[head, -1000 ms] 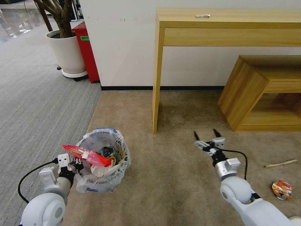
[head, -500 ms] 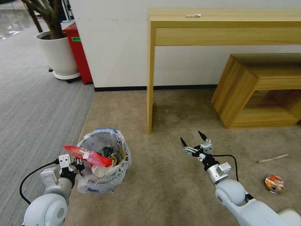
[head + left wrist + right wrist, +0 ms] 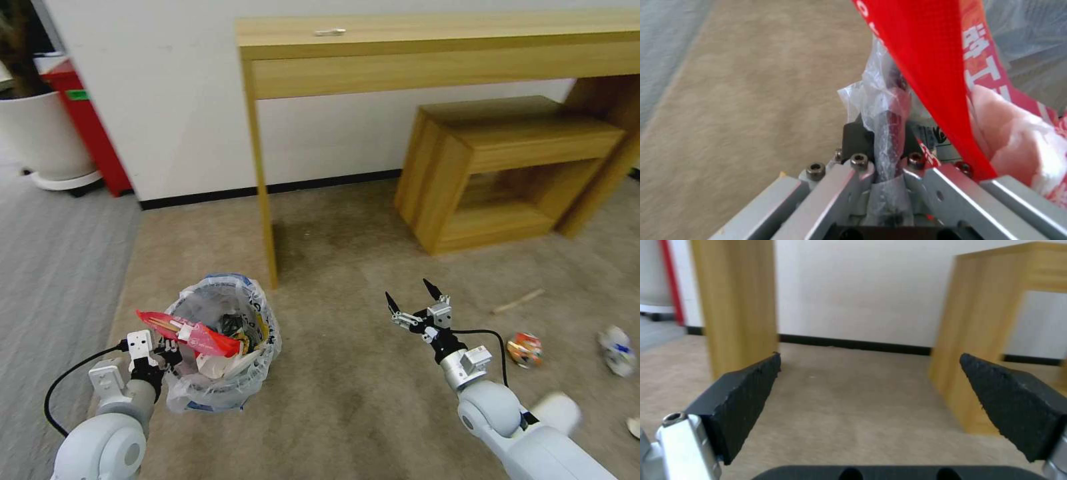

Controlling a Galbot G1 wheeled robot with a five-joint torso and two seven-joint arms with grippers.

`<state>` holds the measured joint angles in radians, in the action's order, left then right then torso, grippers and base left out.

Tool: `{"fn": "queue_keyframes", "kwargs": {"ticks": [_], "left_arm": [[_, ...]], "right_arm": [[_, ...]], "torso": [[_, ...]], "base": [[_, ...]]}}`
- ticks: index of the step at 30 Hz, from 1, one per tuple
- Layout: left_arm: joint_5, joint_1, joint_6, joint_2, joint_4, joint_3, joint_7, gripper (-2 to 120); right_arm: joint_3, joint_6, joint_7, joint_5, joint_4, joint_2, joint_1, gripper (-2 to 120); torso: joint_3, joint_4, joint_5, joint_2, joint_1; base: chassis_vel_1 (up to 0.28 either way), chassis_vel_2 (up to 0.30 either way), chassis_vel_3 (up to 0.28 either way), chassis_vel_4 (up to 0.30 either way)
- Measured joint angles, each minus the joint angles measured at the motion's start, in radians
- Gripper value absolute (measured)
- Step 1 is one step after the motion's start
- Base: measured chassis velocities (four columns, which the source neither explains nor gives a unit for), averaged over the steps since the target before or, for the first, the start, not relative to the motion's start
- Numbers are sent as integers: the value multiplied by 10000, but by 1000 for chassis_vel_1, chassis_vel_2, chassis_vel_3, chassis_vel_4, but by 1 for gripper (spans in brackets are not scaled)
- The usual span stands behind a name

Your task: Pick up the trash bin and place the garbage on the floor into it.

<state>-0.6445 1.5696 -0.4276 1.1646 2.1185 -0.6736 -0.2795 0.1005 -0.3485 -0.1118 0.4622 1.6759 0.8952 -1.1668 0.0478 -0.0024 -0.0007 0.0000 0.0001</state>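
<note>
The trash bin [image 3: 227, 373], lined with a crinkled clear bag, hangs at the lower left of the head view, stuffed with litter; a red wrapper [image 3: 190, 331] sticks out over its rim. My left gripper [image 3: 162, 351] is shut on the bin's rim, and in the left wrist view its fingers [image 3: 857, 136] pinch the plastic liner [image 3: 880, 100] beside the red wrapper [image 3: 929, 66]. Held out low over the carpet, my right gripper [image 3: 409, 295] is open and empty, its pads [image 3: 744, 393] wide apart. Garbage lies on the floor to the right: a crushed orange can [image 3: 525, 350], a wooden stick [image 3: 519, 301] and a crumpled white and blue piece [image 3: 617, 341].
A tall wooden table [image 3: 427, 40] stands against the wall, its leg [image 3: 263, 193] just beyond the bin. A low wooden bench [image 3: 507, 167] sits under it at the right. A white planter [image 3: 40, 140] and a red cabinet [image 3: 90, 133] are far left.
The whole view has swung to the right, so the camera turned; the furniture slid left and more litter came into view at the right. The bin stays in my left gripper.
</note>
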Motion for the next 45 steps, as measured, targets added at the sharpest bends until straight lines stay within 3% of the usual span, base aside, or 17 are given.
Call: {"fn": "queue_keyframes", "kwargs": {"ticks": [18, 25, 45], "left_arm": [[1, 2, 50, 18, -10, -29, 19, 0], [-11, 26, 62, -2, 47, -89, 20, 0], [94, 114, 62, 56, 149, -42, 7, 0]], "right_arm": [[34, -111, -43, -12, -128, 123, 162, 100], [148, -145, -49, -11, -136, 133, 137, 100], [469, -234, -32, -55, -35, 150, -137, 100]], "torso": [[0, -4, 0, -1, 0], [0, 5, -2, -1, 0], [0, 2, 0, 0, 0]], "base": [[-115, -123, -120, -117], [-15, -15, -11, -17], [-17, -12, -16, -16]]}}
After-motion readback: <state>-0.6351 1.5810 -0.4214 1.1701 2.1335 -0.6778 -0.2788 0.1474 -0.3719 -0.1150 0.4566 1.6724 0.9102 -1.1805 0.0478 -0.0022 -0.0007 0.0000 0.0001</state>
